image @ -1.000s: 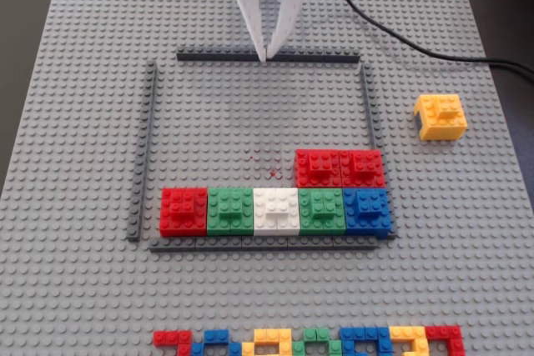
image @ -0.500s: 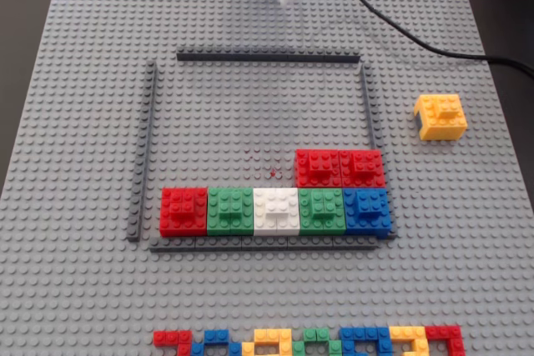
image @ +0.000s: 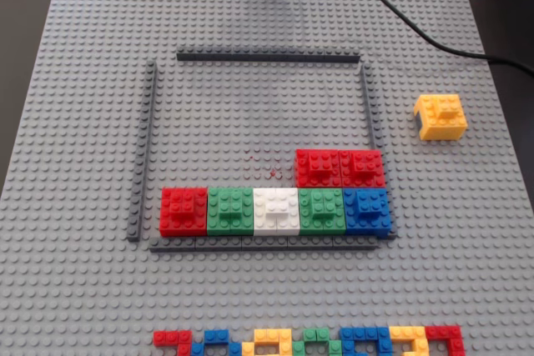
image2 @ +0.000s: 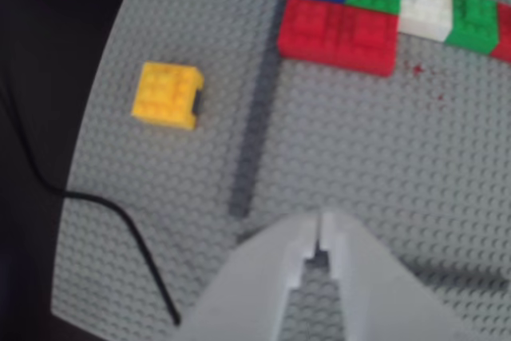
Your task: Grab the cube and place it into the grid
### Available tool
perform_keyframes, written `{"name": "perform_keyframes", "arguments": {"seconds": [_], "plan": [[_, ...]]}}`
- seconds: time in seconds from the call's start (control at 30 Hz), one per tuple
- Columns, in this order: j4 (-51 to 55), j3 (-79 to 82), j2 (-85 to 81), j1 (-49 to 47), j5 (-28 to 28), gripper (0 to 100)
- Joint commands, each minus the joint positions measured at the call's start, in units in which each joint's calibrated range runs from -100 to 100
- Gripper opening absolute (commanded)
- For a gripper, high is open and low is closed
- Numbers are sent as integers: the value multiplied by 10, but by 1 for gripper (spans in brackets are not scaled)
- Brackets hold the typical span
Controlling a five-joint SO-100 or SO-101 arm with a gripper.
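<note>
While the cube (image: 441, 116) sits ungrasped on the baseplate (image: 83, 289) just outside the grid (image: 368, 106), on its right in the fixed view, the fingers (image2: 321, 233) hang nearly closed and empty, so grasping and placing both remain.

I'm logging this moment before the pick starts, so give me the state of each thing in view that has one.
End effector: shut, empty, above the baseplate.
Cube: upright on the baseplate, outside the grid, ungrasped.
Grid: partly filled, seven blocks inside along its near side in the fixed view.
Black cable: slack, lying across the baseplate's far corner.
</note>
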Motion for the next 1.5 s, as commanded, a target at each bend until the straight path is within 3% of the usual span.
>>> {"name": "perform_keyframes", "arguments": {"seconds": [0.0,0.37,0.73,1.47], "plan": [[10,-105,59,-36,-27,0],[11,-234,228,-120,-100,0],[-4,-336,440,-135,-112,0],[-62,-410,678,-126,-137,1]]}}
